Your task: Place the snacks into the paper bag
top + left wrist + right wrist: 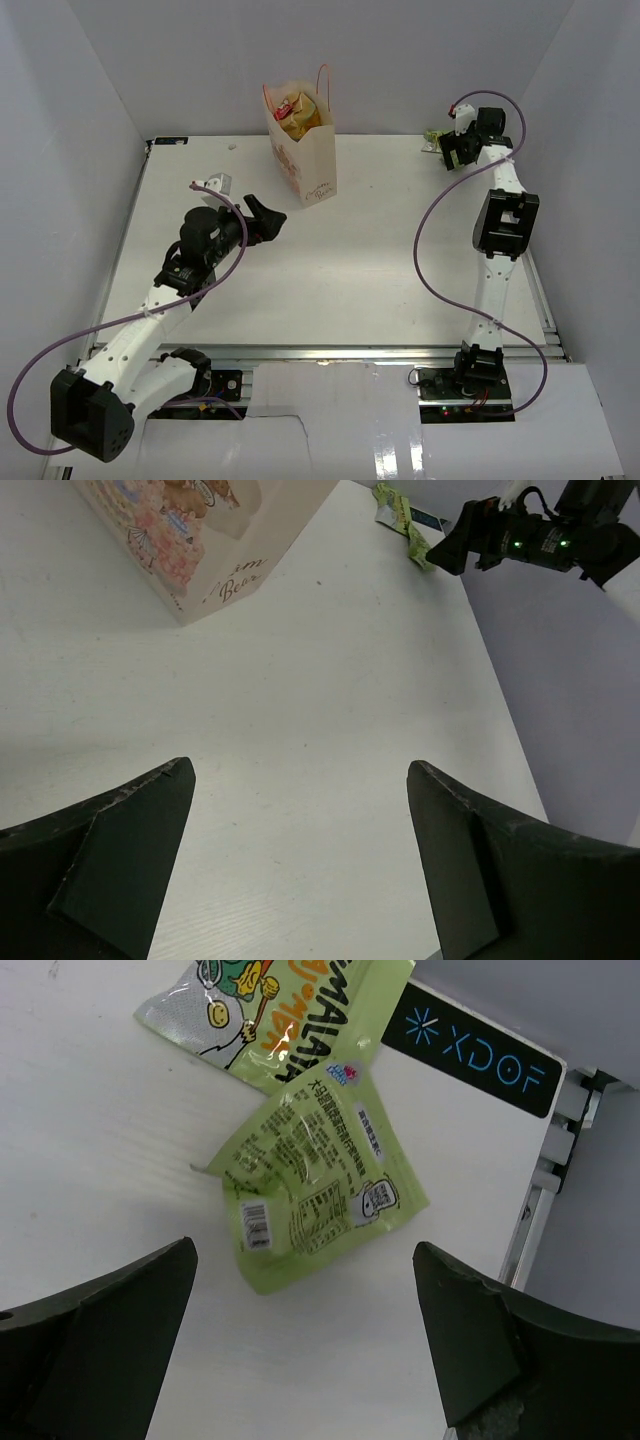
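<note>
The cream paper bag [306, 158] stands upright at the back of the table, with yellow snacks [298, 112] showing in its open top. Its printed side [190, 535] fills the top left of the left wrist view. Two light green packets [315, 1185] [275, 1005] lie overlapping in the back right corner [431, 137]. My right gripper [305, 1245] hovers open right over them, its fingers either side of the nearer packet and not touching it. My left gripper [299, 764] is open and empty above bare table, in front of and left of the bag [268, 216].
The table's right edge and metal rail [545, 1175] run close beside the packets, next to a black XDOF label [470, 1052]. White walls enclose the table on three sides. The right arm's wrist [520, 542] shows at the top right of the left wrist view.
</note>
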